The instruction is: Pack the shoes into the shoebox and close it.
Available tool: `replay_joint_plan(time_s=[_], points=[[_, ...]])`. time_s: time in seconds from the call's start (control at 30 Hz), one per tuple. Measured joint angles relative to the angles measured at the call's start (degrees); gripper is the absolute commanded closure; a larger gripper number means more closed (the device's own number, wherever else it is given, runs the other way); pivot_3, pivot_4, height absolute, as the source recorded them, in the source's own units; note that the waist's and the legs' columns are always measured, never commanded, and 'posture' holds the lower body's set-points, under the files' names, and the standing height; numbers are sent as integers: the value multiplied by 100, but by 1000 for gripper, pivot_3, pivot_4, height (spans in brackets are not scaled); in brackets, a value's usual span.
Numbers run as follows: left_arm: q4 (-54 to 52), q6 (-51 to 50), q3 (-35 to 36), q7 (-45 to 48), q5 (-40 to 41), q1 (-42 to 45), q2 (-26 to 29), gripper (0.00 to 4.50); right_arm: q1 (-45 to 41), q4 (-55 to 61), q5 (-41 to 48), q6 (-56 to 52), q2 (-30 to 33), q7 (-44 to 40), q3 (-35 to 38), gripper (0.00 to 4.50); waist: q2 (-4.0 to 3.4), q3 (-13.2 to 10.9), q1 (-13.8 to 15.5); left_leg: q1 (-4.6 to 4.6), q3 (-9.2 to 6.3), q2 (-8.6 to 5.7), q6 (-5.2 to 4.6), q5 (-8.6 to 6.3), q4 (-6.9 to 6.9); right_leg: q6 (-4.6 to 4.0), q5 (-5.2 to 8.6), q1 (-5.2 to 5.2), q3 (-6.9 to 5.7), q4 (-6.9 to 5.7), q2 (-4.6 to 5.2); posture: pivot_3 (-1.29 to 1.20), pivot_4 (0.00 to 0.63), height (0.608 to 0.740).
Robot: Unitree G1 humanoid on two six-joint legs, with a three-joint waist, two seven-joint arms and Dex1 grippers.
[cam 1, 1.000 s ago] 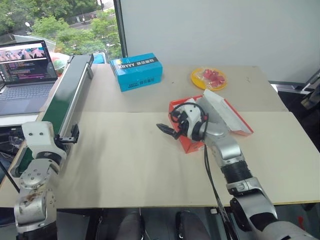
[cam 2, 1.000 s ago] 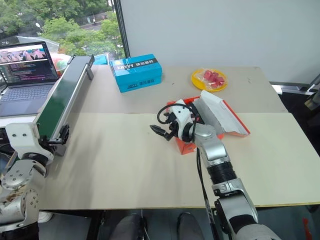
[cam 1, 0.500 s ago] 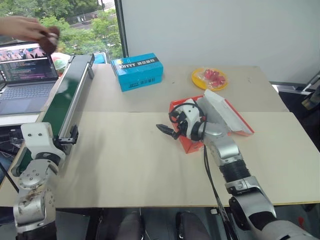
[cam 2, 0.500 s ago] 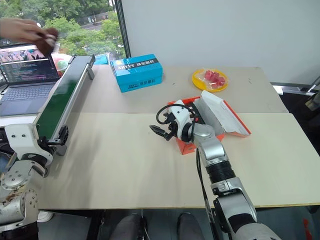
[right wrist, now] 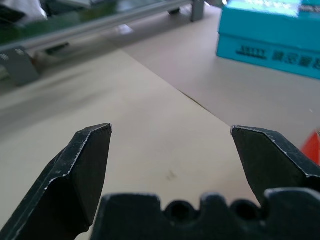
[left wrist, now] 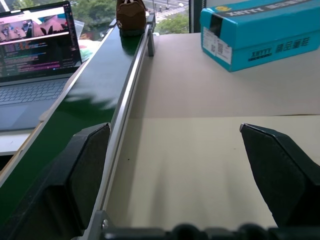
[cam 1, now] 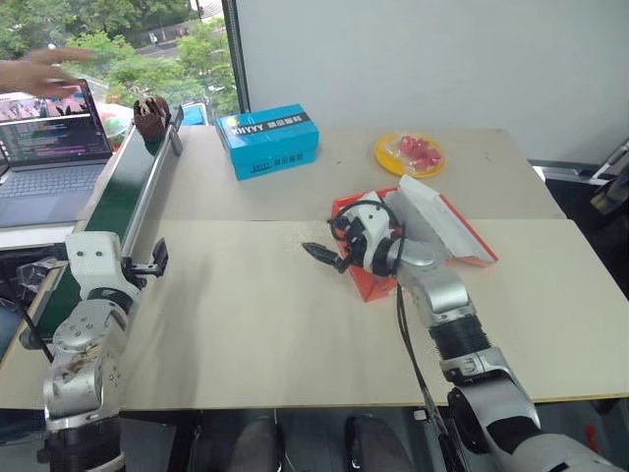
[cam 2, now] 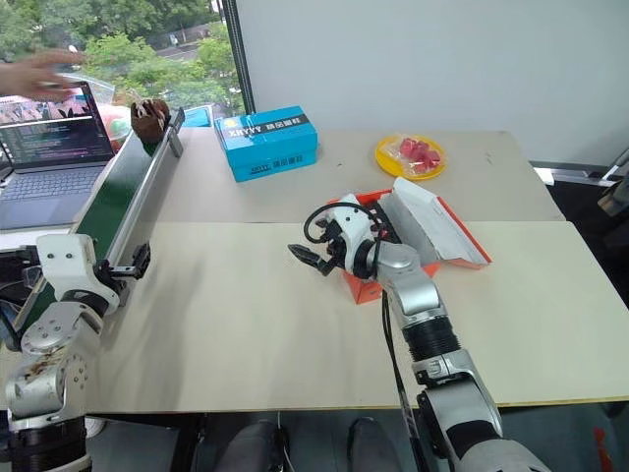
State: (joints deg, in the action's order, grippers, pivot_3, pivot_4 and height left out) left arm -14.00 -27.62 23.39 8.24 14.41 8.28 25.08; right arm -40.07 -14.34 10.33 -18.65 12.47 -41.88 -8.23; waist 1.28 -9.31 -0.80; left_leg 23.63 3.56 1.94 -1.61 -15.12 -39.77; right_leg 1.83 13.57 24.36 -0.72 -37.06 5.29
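Note:
One small dark brown shoe (cam 1: 150, 116) sits at the far end of the green conveyor belt (cam 1: 123, 192); the left wrist view has the same shoe (left wrist: 131, 11) straight ahead and far off. The red-orange shoebox (cam 1: 366, 282) lies open mid-table, its white-lined lid (cam 1: 439, 224) tilted up behind my right arm. My right gripper (cam 1: 319, 254) hovers open just left of the box, with nothing between its fingers (right wrist: 85, 165). At the belt's near end my left gripper (cam 1: 153, 262) stands open and empty, one finger (left wrist: 90, 155) over the belt.
A person's hand (cam 1: 44, 71) hovers above an open laptop (cam 1: 49, 147) at the far left. A blue box with white lettering (cam 1: 268, 140) and a yellow plate of red pieces (cam 1: 410, 153) stand at the back of the table.
A person's hand brought a shoe in, set it on the belt's far end and drew back. My left gripper edged right, toward the table. The right gripper kept still.

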Motion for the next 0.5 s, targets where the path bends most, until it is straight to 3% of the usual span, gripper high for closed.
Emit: replay_joint_plan(time_s=[0.5], points=[[1287,587,465,-14,-128,164,292,58,78,807,154,-520,49,-162,-105,0,0,0,1,-1,0,0,0,0,0,0,0,1,-3,0,1,0,150,740]])
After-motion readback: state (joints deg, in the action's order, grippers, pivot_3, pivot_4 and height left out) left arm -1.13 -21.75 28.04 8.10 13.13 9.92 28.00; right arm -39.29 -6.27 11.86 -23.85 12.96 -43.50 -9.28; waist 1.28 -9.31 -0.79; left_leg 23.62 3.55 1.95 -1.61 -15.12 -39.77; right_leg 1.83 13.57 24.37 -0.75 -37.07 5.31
